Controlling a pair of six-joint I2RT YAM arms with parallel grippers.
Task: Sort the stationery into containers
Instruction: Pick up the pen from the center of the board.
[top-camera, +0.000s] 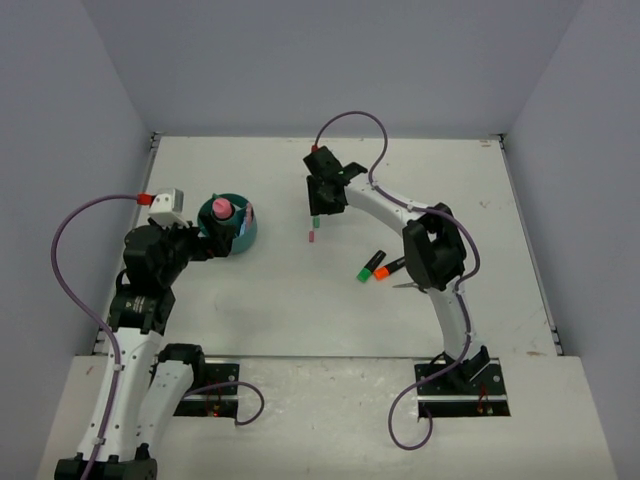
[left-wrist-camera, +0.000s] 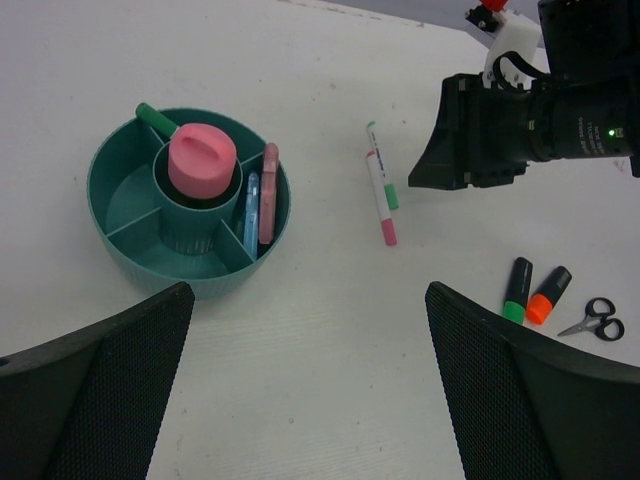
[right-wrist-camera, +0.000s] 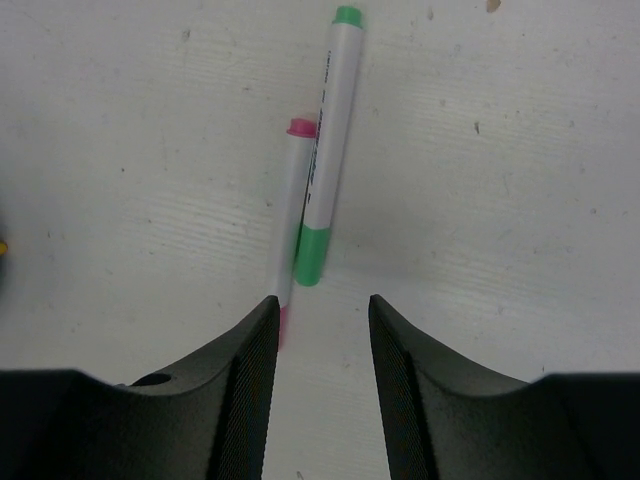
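In the organiser (left-wrist-camera: 200, 278) were stored tube (left-wrist-camera: 201, 160) and clips (left-wrist-camera: 268, 195); pens (right-wrist-camera: 325, 150), highlighters (left-wrist-camera: 517, 290), scissors (left-wrist-camera: 595, 318) were left out. Left gripper (left-wrist-camera: 308, 290), right gripper (right-wrist-camera: 322, 305): jaws held apart, empty.

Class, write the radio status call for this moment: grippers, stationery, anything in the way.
Left gripper open by teal organiser. Right gripper partly open over two pens. Highlighters, scissors unsorted. No obstruction seen.

Overhead wide; wrist views close; pens (right-wrist-camera: 325, 150) shared
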